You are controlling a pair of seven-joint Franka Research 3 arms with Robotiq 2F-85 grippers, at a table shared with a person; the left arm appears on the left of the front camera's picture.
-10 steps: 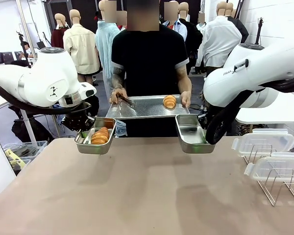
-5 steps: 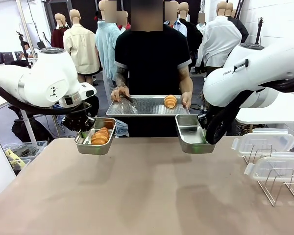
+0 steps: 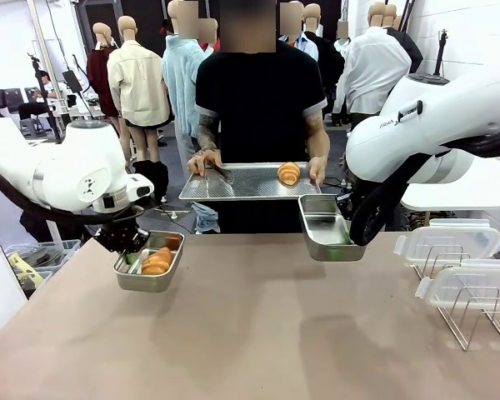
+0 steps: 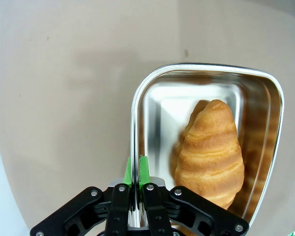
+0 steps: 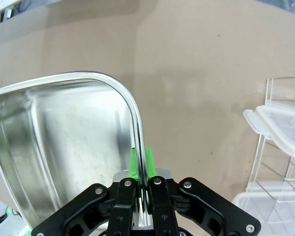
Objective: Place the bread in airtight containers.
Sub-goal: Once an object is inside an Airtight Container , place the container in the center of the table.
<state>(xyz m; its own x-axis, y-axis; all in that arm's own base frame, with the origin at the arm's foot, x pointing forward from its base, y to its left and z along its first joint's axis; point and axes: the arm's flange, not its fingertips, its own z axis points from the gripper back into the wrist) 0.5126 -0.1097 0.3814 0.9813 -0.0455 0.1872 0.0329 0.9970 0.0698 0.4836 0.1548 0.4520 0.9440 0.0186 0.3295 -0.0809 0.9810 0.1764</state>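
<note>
- My left claw [image 4: 136, 172] is clamped fully down on the side wall of the left pan [image 4: 206, 69], a small stainless-steel one with rounded corners. One green pad sits inside the wall, the other outside.
- One croissant [image 4: 210, 153] lies in that pan, golden and ridged, along the side away from the claw. Bare steel shows between it and the gripped wall.
- From the front, the left pan hangs low at the bench [image 3: 250, 333], toward its left far part. I cannot tell whether its base touches the surface.
- My right claw [image 5: 141, 164] is likewise squeezed tight on the rim of the right pan [image 5: 73, 76], a pad on either face of the wall. This pan's steel floor is bare.
- From the front, the right pan is held up off the bench at its far edge, just under the right end of the perforated tray [image 3: 250, 185].
- The person [image 3: 254, 92] across the bench holds that tray level, a hand at each end.
- The second croissant [image 3: 289, 172] sits on the tray near its right end, above and just behind the right pan.
- What look like tongs [image 3: 219, 172] lie on the tray's left part.
- The two pans are well apart, with the tray above the gap between them.
- Two clear lids [image 3: 446, 240], white-rimmed, rest on a wire rack [image 3: 483, 315] at the bench's right side, apart from both pans.
</note>
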